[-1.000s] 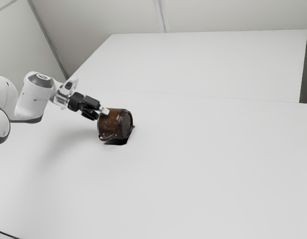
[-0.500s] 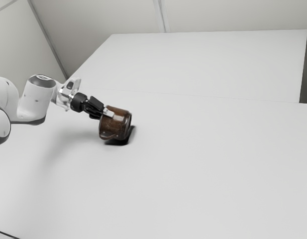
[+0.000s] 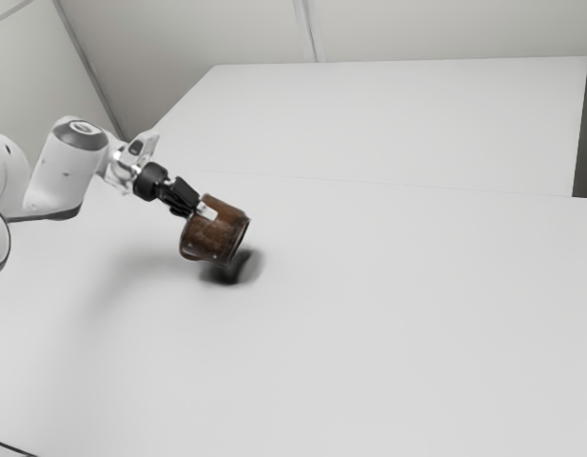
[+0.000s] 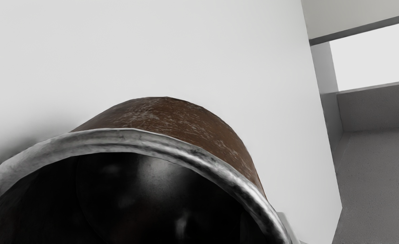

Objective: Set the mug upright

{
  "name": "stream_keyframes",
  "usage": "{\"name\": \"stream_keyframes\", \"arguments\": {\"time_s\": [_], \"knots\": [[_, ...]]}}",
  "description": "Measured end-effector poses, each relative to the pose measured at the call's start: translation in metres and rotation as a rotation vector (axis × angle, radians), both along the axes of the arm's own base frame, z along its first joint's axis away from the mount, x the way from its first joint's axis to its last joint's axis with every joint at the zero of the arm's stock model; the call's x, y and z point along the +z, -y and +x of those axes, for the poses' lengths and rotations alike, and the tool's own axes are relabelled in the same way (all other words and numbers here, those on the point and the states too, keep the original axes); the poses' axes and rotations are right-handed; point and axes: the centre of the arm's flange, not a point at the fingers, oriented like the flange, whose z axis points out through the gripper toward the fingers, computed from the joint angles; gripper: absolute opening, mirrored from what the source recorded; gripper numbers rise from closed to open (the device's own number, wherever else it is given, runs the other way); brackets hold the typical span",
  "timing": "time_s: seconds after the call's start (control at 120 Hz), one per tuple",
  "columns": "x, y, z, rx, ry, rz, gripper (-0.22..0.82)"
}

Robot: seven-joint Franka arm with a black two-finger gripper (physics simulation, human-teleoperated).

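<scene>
Raised since the earlier frame above the flat white table [image 3: 369, 333], the scuffed brown cylindrical mug [image 3: 215, 234] leans (not upright yet, we judge), grasped by our black two-finger gripper [image 3: 206, 211].

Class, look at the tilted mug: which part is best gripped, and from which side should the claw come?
I'd pinch the wall at the rim, one finger inside and one outside. The claw should come from the exterior view's left, since the mug tilts with its open mouth that way, giving access to its hollow inside.
</scene>
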Motion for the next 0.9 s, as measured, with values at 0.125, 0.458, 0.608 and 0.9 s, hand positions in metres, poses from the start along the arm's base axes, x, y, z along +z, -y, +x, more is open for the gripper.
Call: {"name": "stream_keyframes", "arguments": {"time_s": [0.125, 0.458, 0.608, 0.9], "knots": [[0.023, 0.017, -0.013, -0.067, 0.027, 0.198, -0.17], [0.023, 0.078, -0.048, -0.25, 0.163, 0.681, -0.17], [0.016, 0.099, -0.055, -0.307, 0.245, 0.798, -0.17], [0.002, 0.118, -0.068, -0.394, 0.318, 0.916, -0.11]]}}
